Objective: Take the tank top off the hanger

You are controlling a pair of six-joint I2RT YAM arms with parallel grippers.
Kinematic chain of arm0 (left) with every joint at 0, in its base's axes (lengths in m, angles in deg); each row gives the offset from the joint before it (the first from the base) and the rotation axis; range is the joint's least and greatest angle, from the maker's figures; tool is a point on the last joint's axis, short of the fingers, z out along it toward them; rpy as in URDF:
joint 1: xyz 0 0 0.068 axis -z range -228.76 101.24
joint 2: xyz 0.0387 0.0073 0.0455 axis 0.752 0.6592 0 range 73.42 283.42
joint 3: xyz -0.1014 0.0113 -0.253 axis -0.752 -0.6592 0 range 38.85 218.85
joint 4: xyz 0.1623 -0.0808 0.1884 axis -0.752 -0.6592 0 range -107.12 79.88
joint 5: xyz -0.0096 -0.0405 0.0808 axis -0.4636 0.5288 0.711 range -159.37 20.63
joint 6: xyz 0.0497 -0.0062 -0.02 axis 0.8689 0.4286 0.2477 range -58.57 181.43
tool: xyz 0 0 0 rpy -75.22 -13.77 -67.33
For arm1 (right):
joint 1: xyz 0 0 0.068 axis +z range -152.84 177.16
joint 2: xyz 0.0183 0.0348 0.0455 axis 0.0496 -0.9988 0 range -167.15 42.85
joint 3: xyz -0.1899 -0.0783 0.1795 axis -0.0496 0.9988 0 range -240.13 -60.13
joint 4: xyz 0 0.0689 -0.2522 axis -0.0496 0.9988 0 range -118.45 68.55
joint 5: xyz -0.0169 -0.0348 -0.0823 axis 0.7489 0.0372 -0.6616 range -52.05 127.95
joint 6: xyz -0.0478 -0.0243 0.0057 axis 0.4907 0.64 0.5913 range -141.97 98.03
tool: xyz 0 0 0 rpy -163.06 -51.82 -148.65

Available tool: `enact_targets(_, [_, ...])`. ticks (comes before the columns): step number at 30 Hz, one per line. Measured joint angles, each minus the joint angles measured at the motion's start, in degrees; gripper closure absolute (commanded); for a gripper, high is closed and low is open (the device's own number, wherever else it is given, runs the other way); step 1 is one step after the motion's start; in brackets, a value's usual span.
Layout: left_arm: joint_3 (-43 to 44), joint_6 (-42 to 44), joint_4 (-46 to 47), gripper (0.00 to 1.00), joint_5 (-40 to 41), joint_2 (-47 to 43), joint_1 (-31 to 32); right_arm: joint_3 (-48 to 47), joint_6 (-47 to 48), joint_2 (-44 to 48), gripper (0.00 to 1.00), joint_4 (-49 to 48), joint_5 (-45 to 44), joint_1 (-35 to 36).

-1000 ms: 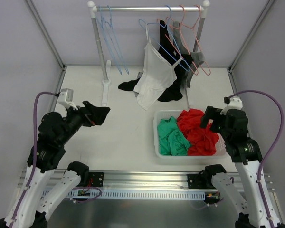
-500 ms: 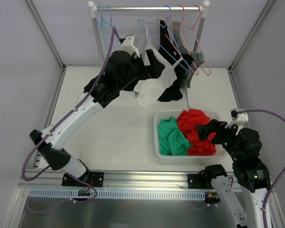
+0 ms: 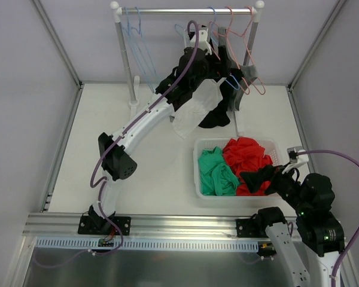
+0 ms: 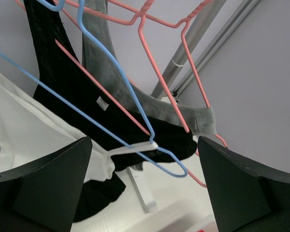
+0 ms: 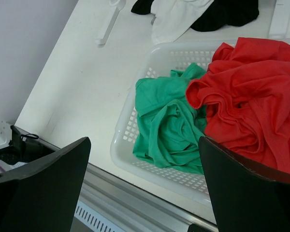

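Observation:
A white tank top (image 3: 196, 110) hangs from a blue hanger (image 3: 230, 82) on the clothes rack (image 3: 185, 10), its hem resting on the table. In the left wrist view its white strap (image 4: 130, 150) lies over the blue hanger's (image 4: 116, 133) lower corner. A black top (image 4: 70, 79) and a grey top (image 4: 183, 116) hang behind on pink hangers (image 4: 188, 72). My left gripper (image 3: 212, 64) is open and empty, raised close in front of the hangers; in its wrist view (image 4: 145, 193) the strap lies between the fingers. My right gripper (image 3: 255, 177) is open and empty over the basket's near side.
A white basket (image 3: 197, 173) at right front holds a green garment (image 5: 169, 125) and a red one (image 5: 251, 111). Empty blue hangers (image 3: 140, 54) hang at the rack's left. The rack's feet (image 3: 133, 110) stand on the table, and a black garment (image 3: 218, 118) hangs behind the tank top.
My left arm has swung from the near left up and across to the hangers on the rack. My right arm has drawn back and risen a little over the basket's front.

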Motion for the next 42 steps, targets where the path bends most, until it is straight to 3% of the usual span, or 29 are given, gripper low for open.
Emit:
enact_targets(9, [0.1,1.4,12.7,0.20,-0.2,6.7,-0.1,-0.7,0.3,2.2,0.01,1.9,4.1,0.0])
enact_targets(12, [0.1,1.7,15.1,0.28,-0.4,8.3,-0.5,-0.9,0.5,3.1,0.02,3.2,5.2,0.0])
enact_targets(24, [-2.9,2.3,20.7,0.78,-0.5,10.1,-1.7,-2.0,1.7,5.2,0.02,6.3,7.2,0.0])
enact_targets(31, [-5.4,2.4,21.7,0.99,-0.5,9.8,-1.7,-2.0,2.4,5.2,0.02,6.6,7.2,0.0])
enact_targets(35, [-10.8,2.3,21.9,1.00,-0.4,6.0,-1.7,-2.0,2.6,5.2,0.02,6.6,7.2,0.0])
enact_targets(42, [-22.8,2.0,21.0,1.00,-0.5,-8.4,-1.7,-2.0,2.7,5.2,0.02,6.6,7.2,0.0])
